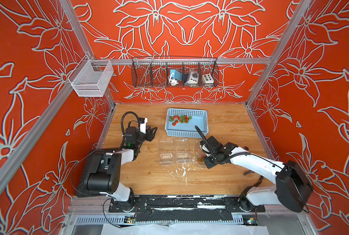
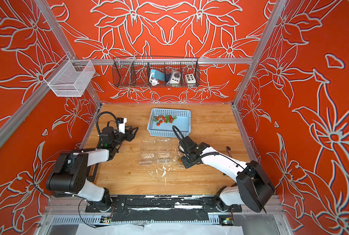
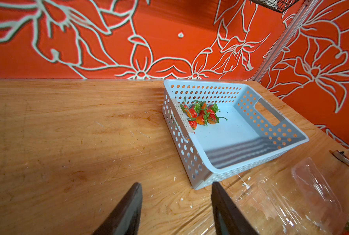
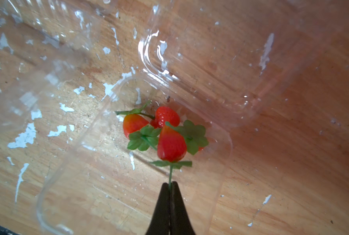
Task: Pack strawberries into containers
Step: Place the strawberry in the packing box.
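Several strawberries [image 1: 179,119] [image 2: 164,119] [image 3: 202,115] lie in the far left corner of the light blue basket [image 1: 186,130]. Three clear containers stand open in a row on the wood: two empty ones [image 1: 166,157] [image 1: 182,157] and a right one [image 4: 228,142] holding three strawberries [image 4: 133,124] [image 4: 167,117]. My right gripper [image 4: 170,183] is shut on the thin green stem of another strawberry [image 4: 171,145], which hangs just above those three. My left gripper [image 3: 176,185] [image 1: 154,130] hovers open and empty over bare wood left of the basket.
A metal spoon-like tool [image 2: 229,150] [image 3: 346,160] lies on the table to the right of the containers. A black wire basket [image 1: 174,73] and a white mesh basket [image 1: 91,79] hang on the frame above. White flecks [image 1: 182,171] mark the wood in front of the containers.
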